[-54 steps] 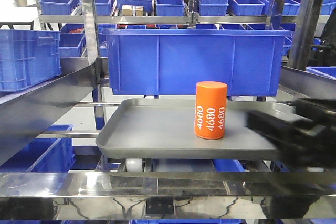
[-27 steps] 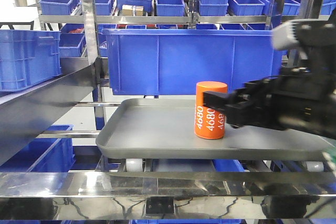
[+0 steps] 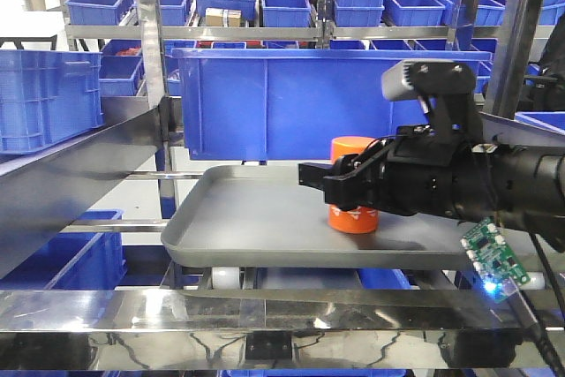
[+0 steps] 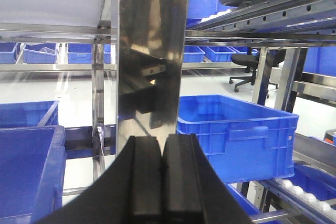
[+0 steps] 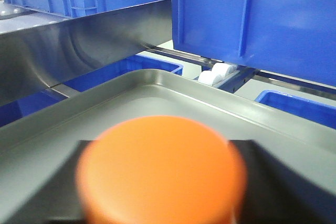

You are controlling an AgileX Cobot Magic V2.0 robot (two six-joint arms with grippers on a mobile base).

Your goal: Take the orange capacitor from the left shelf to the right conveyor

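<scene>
The orange capacitor (image 3: 353, 144) stands upright on the grey tray (image 3: 247, 218) of the left shelf. My right gripper (image 3: 340, 178) reaches in from the right, open, with one black finger (image 3: 322, 176) across the capacitor's front and the other hidden behind it. In the right wrist view the capacitor's flat top (image 5: 160, 177) fills the space between the two fingers of the gripper (image 5: 163, 148); contact cannot be told. My left gripper (image 4: 161, 150) is shut and empty, facing a steel upright (image 4: 149, 51). The right conveyor is out of view.
A large blue bin (image 3: 327, 99) hangs just behind and above the tray. A sloping steel panel (image 3: 71, 178) lies to the left, and a steel rail (image 3: 265, 311) crosses the front. More blue bins (image 3: 44, 94) fill the racks. A blue bin (image 4: 236, 135) sits right of the left gripper.
My right arm has swept in from the right edge to the capacitor; its fingers now straddle it. The capacitor has not moved on the tray.
</scene>
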